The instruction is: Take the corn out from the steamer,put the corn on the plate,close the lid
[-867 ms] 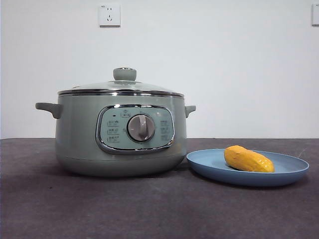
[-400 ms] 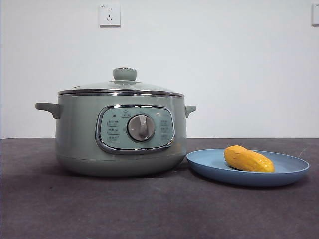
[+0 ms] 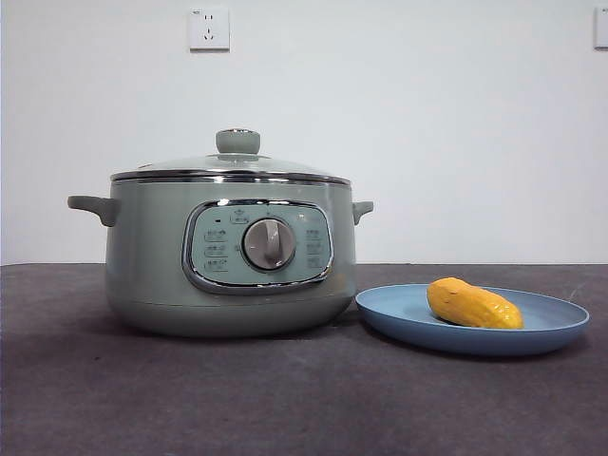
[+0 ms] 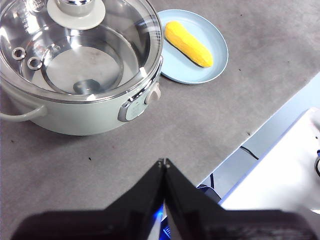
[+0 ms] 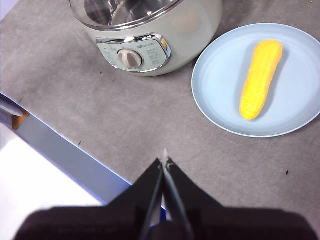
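Observation:
The sage-green steamer [image 3: 228, 256] stands on the grey table with its glass lid [image 3: 233, 163] seated on the rim; the lid [image 4: 75, 45] shows an empty pot through the glass. To its right, the yellow corn [image 3: 472, 304] lies on the light-blue plate [image 3: 399, 318]. Both wrist views see the corn [image 4: 188, 43] [image 5: 260, 79] resting on the plate [image 4: 172, 70] [image 5: 215, 95]. My left gripper [image 4: 163, 162] is shut and empty, high above the table's front edge. My right gripper [image 5: 164, 159] is likewise shut, empty, and pulled back from the steamer [image 5: 150, 35].
A grey mat [image 3: 285, 399] covers the table, whose front edge [image 5: 65, 150] runs beneath both grippers. A white wall with a power socket [image 3: 209, 28] stands behind the steamer. Cables [image 4: 250, 152] hang off the table's edge.

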You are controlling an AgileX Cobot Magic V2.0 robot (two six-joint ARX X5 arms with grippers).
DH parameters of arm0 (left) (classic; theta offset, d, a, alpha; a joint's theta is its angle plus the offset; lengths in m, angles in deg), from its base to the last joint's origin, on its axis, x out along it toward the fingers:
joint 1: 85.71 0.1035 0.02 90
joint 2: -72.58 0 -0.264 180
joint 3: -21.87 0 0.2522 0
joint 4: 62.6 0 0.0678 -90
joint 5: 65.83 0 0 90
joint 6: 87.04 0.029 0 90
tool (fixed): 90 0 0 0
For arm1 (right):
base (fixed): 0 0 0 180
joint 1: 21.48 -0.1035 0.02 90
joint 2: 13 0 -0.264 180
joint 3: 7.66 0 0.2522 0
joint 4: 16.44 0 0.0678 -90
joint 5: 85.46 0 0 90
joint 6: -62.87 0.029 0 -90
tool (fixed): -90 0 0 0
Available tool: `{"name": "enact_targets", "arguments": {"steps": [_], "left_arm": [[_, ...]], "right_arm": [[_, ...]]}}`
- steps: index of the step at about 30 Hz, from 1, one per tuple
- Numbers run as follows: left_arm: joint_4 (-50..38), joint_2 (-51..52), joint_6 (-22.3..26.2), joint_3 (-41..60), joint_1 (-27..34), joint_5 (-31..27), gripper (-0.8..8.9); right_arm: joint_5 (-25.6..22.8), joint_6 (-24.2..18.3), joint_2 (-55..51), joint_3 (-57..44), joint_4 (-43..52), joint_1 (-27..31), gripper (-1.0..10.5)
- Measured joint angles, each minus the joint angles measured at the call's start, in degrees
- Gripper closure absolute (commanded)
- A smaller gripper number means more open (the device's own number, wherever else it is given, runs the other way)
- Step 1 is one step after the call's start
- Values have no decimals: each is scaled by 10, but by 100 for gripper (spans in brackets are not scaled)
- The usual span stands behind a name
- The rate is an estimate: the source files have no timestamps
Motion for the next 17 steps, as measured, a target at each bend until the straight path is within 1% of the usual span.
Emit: {"name": "enact_targets", "arguments": {"steps": [4, 6, 8, 9, 11, 14, 16, 17], "left_arm": [[-1, 0, 1, 0, 0, -1, 818], [-10, 0, 6, 0, 0, -12, 818], [-38, 1, 20, 0, 5, -36, 818], [-62, 3, 33, 0, 14, -50, 817], [-123, 14, 63, 5, 42, -54, 817], [-238, 50, 100, 31, 102, -20, 817], [-315, 87, 112, 70, 146, 9, 817], [-348, 103, 115, 92, 163, 10, 817]], "right_arm": [[0, 0, 0, 0, 0, 0, 946], [0, 0, 0, 0, 0, 0, 946], [0, 0, 0, 0, 0, 0, 946], [0, 0, 0, 0, 0, 0, 946], [0, 0, 0, 0, 0, 0, 946], [0, 0, 0, 0, 0, 0, 946], [0, 0, 0, 0, 0, 0, 946], [0, 0, 0, 0, 0, 0, 946]]}}
